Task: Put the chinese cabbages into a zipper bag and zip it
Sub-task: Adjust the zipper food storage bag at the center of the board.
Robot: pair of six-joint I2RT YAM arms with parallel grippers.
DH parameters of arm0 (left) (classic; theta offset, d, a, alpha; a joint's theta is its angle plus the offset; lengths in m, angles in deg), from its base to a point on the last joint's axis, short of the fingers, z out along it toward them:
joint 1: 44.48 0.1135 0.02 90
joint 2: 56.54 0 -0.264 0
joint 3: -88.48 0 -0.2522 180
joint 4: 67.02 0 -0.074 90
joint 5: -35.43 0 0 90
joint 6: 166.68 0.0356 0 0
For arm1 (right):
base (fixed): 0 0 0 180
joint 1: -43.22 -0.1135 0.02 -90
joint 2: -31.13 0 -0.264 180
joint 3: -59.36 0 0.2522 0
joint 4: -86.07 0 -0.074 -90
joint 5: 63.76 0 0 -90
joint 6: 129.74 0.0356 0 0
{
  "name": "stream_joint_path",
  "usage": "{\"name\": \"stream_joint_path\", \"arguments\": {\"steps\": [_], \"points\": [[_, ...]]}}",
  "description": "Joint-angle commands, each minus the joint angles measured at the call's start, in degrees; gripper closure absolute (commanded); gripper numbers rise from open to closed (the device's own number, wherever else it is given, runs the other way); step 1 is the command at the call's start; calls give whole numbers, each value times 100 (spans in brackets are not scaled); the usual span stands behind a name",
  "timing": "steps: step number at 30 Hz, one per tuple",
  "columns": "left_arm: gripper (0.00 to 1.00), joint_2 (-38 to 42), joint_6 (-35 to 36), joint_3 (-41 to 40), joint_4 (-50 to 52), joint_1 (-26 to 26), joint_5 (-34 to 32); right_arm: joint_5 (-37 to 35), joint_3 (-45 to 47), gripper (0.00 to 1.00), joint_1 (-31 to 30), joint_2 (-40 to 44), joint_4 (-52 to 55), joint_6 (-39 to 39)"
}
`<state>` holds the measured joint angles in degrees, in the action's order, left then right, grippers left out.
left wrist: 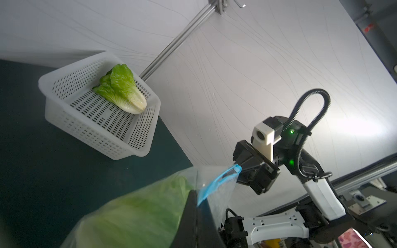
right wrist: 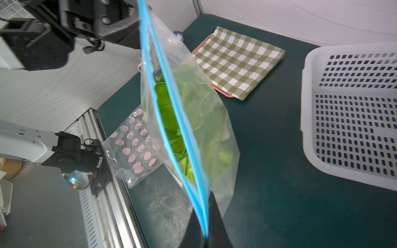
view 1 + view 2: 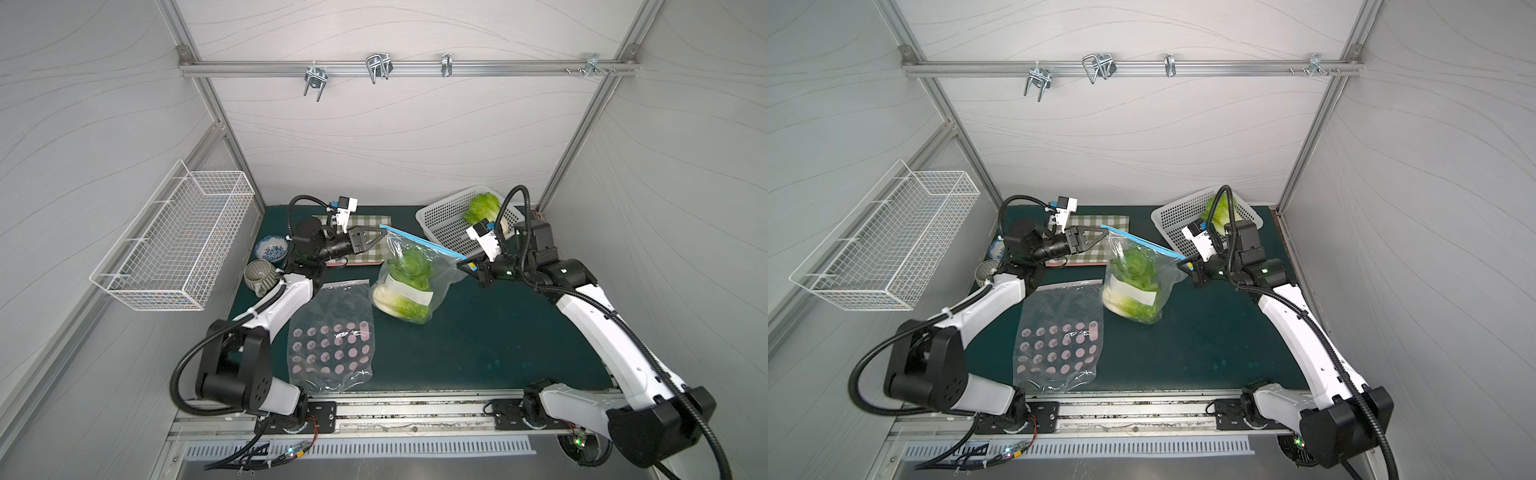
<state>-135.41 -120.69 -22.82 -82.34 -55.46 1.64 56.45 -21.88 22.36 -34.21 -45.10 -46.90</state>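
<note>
down between left gripper (image 3: 384, 234), right gripper (image 3: 461, 262), cabbages (image 3: 409, 272) in zipper bag (image 3: 441, 271)

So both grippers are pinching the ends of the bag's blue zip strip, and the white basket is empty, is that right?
Not quite: the white basket holds one cabbage, clear in the left wrist view. The left gripper and right gripper do pinch the zip strip by its ends.

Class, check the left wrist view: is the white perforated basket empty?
No, one chinese cabbage lies inside the white basket.
</note>
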Motion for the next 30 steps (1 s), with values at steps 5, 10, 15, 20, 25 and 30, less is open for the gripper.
{"name": "stream_joint_path", "arguments": {"steps": [5,10,15,20,25,30], "points": [[100,384,674,-82,1074,190,-351,303,-83,100,56,22,-374,-541],[100,537,843,-261,1446,199,-815,556,269,100,89,-226,-1068,-393],[100,600,827,-388,1612,224,-1015,1285,525,79,138,-387,-1927,50],[100,547,806,-267,1824,229,-938,2133,1018,61,696,-204,-3006,855],[100,474,766,-176,1811,221,-808,2152,1119,61,759,-287,-3234,888],[100,458,798,-153,1862,227,-807,1769,1155,64,810,-418,-3541,1026]]}}
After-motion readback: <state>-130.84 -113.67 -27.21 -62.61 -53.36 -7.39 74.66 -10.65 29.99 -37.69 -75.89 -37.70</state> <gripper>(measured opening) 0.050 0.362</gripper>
